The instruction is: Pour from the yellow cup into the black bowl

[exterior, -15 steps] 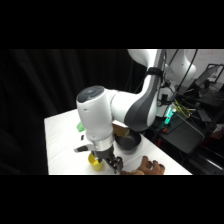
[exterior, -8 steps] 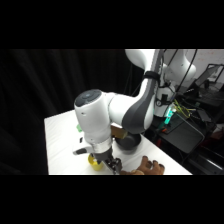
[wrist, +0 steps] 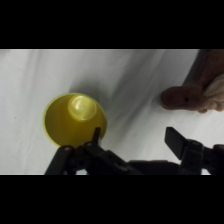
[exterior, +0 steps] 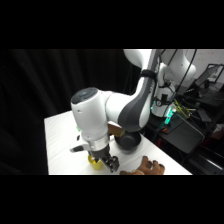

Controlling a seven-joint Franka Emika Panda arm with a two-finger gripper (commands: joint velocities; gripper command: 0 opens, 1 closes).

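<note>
One of the fingers (wrist: 96,134) overlaps the yellow cup (wrist: 75,120) rim

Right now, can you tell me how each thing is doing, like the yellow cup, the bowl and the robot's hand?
Small bright-yellow plastic cup: standing upright on the table, mouth facing up, not lifted.
Round glossy black bowl: upright on the table behind the arm, partly hidden.
Black two-finger end effector: open, one finger at the cup's rim, the other out to the side.
Brown lumpy object: lying on the table, apart from the cup.
</note>
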